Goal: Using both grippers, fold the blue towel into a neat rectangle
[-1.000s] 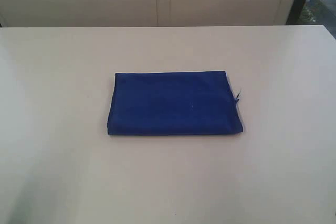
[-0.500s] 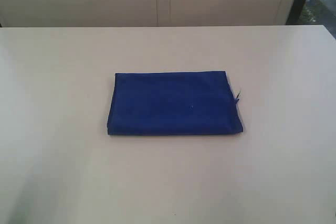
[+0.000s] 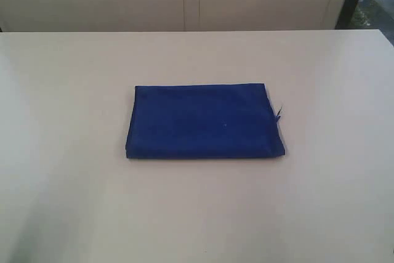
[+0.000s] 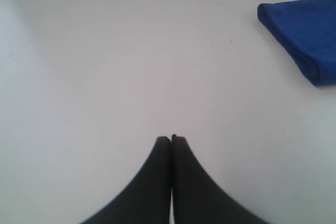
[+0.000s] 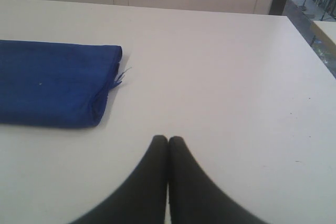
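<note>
1. Two grippers stayed out of the exterior view, but each wrist view showed its own. The left gripper [image 4: 171, 139] had its fingers pressed together on nothing, and so did the right gripper [image 5: 168, 139].
2. Both were over bare tabletop [image 3: 320, 201], apart from the cloth, one off each short end.
3. The blue towel [image 3: 204, 121] lay about midway across the tabletop, well clear of every edge, its long sides running along the far edge.
4. It formed a flat, layered rectangle with fairly even edges. A loose thread [image 3: 278, 114] stuck out at the end towards the tabletop's right edge.
5. Judged from that, the folding looked finished or nearly so. At most a small squaring-up remained.
</note>
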Controlling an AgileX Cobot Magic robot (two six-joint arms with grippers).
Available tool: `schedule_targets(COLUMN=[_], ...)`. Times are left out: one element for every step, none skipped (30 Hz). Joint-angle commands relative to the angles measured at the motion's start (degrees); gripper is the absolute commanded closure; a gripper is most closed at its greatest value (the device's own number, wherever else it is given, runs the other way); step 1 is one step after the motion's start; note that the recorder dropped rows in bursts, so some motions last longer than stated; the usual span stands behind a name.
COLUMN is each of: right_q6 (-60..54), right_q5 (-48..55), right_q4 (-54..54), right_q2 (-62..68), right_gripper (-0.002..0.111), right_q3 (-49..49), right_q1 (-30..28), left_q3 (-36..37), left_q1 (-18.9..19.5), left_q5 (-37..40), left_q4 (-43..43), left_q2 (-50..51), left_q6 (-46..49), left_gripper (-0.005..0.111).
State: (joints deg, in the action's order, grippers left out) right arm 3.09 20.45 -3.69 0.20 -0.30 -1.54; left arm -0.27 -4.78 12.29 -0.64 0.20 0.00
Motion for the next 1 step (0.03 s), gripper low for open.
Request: schedule_targets(right_q6=[0.3], right_q5=[-0.8], right_q4=[-0.3], right_q2=[-0.2], right_gripper=[0.108], right_q3=[0.3], right_q1=[-0.2], left_q3=[0.3], left_q1=[0.1], left_q5=[0.2], left_q4=[-0.6], left_q2=[-0.2], left_q6=[0.0], left_gripper=[0.107])
